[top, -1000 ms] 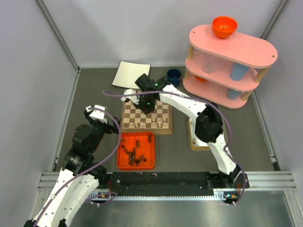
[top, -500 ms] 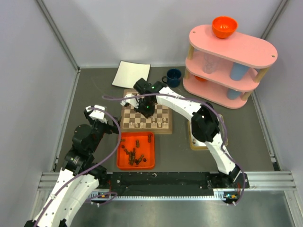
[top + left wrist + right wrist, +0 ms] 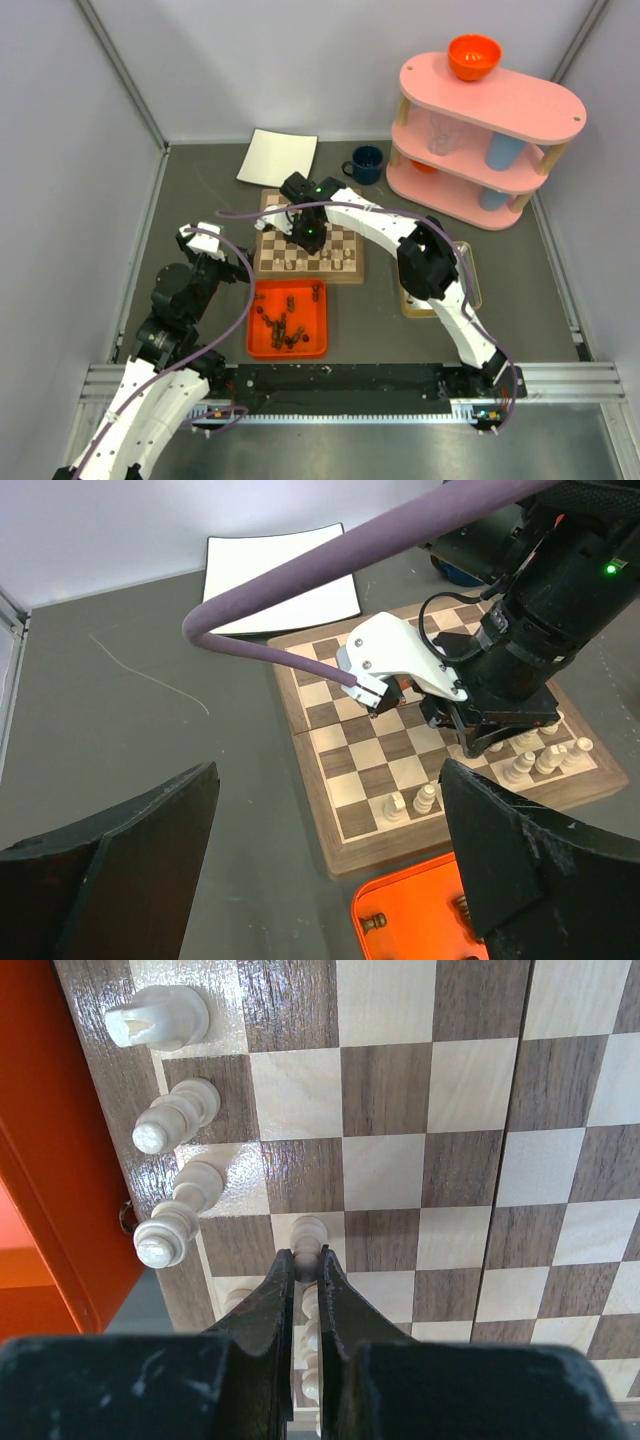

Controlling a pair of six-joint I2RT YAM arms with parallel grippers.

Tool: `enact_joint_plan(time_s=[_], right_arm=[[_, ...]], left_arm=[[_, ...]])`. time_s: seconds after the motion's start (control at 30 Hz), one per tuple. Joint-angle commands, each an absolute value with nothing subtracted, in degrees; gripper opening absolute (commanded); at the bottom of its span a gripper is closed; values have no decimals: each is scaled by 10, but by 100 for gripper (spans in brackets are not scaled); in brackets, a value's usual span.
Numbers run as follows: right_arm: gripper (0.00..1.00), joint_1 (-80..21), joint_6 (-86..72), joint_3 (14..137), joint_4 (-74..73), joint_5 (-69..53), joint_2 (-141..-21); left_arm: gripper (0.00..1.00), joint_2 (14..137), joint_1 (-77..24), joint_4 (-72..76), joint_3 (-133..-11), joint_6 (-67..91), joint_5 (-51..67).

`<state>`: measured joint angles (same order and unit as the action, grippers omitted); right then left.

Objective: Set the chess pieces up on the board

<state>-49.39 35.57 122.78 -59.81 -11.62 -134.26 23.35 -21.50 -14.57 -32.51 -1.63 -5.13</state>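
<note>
- Board: varnished wood, smooth, with a soft sheen and visible grain.
- Pieces: pale turned wood, glossy.
- Tray: orange plastic, smooth.
- Table: dark grey, matt.
- Cable: purple matt sleeve.
- Sheet: white, smooth, matt.
- Shelf: pink, smooth, satin.

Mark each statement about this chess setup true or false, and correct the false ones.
1. The right fingers are closed on a pale piece over the board. True.
2. The left fingers are shut on a piece. False: they stand wide open and hold nothing.
3. Dark pieces lie in the orange tray. True.
4. The orange bowl sits on the table beside the board. False: it sits on the top shelf of the pink rack.
5. Standing pale pieces line the board's edge nearest the tray. True.
</note>
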Motion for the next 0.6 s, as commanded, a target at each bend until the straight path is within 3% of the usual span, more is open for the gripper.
enact_joint_plan(time_s=[0.0, 0.57], right_arm=[[3, -502, 362, 1241, -605, -108, -1341], [3, -504, 375, 1226, -611, -98, -1325]], left_arm=[[96, 228, -211, -114, -323, -19, -42], [97, 231, -207, -112, -323, -18, -35]])
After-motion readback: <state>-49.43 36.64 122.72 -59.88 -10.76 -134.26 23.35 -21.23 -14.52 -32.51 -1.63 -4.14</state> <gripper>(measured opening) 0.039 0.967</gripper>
